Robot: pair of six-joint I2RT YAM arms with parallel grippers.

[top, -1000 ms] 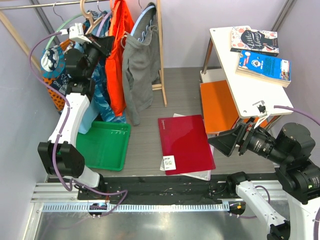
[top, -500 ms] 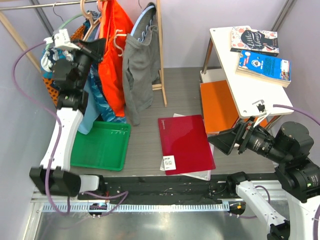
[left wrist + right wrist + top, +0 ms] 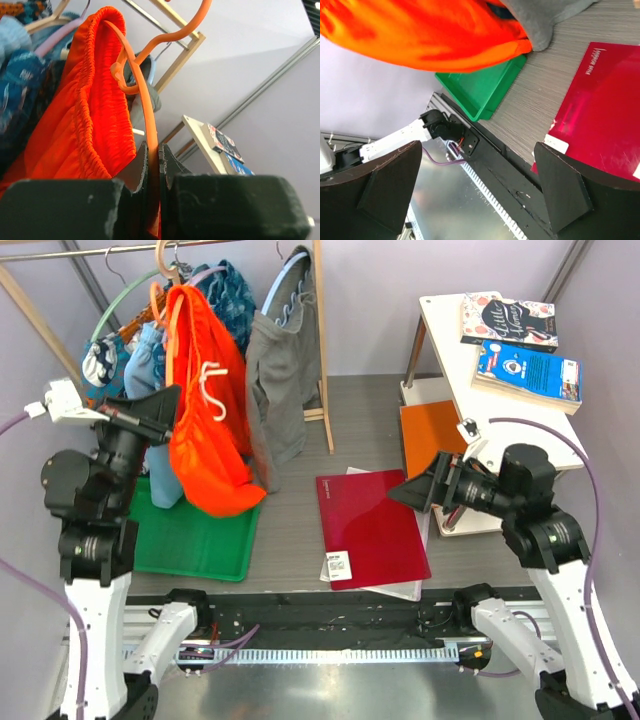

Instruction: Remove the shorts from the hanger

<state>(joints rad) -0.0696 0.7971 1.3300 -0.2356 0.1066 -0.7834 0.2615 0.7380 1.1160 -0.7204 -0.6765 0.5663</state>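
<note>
Clenched the left pincer (image 3: 152,150) on the hanger's (image 3: 144,95) thin arm, with the shorts (image 3: 205,440) draped just ahead, touching grey shorts (image 3: 285,380). Held the right pincer (image 3: 410,488) spread wide, grasping nothing, over open desk (image 3: 295,510) by a red folder (image 3: 370,525). Saw a green tray (image 3: 190,545) under the shorts' hem.

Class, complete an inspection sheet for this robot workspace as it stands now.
Surface: grey table, partly covered.
Job's things: the shorts are draped over the hanger.
Clutter: green tray, red folder, two books on white side table, grey shorts.
End effectors: left end effector shut on the hanger; right end effector open, empty.
Cables: purple cable loops off the right arm.
Surroundings: wooden rack, lilac walls.
</note>
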